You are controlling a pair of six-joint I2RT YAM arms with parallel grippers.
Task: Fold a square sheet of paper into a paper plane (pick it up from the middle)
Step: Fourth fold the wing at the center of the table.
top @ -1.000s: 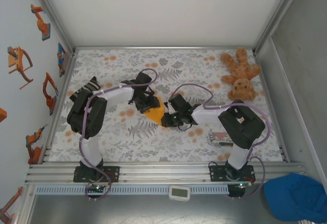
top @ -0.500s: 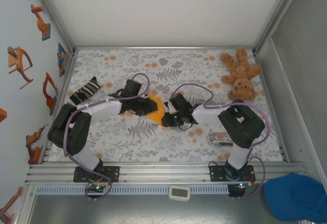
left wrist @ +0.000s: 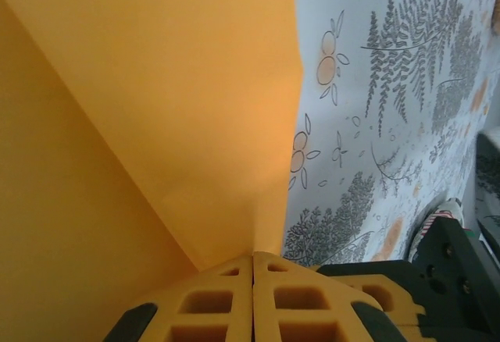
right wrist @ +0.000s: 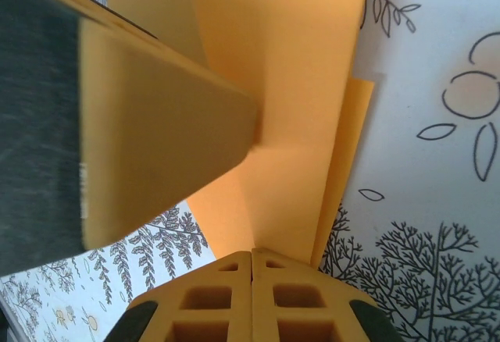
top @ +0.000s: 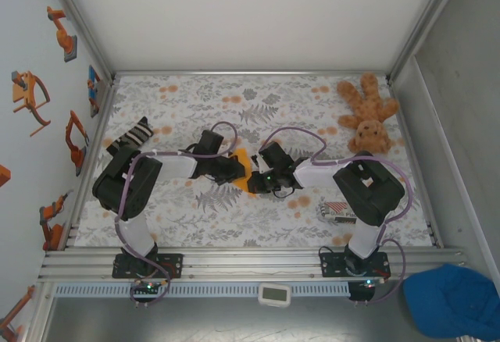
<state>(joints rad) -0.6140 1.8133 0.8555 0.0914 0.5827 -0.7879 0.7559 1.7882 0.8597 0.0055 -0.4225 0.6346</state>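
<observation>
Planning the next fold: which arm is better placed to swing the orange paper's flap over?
Left, probably: the left gripper is shut on the paper right where a crease runs in, while the right gripper pinches stacked layers, suiting it as anchor.

Square sheet of paper [top: 244, 162]: plain bright orange. Table cover [top: 258, 100] beneath it: white, grey fern prints, scattered orange blossoms. Right of the paper: brown teddy [top: 367, 115], red-and-white striped packet [top: 337, 213]. Left of it: black-and-white striped roll [top: 131, 135].

Both end effectors [left wrist: 252, 258] [right wrist: 251, 253] clamped (jaws flush)
</observation>
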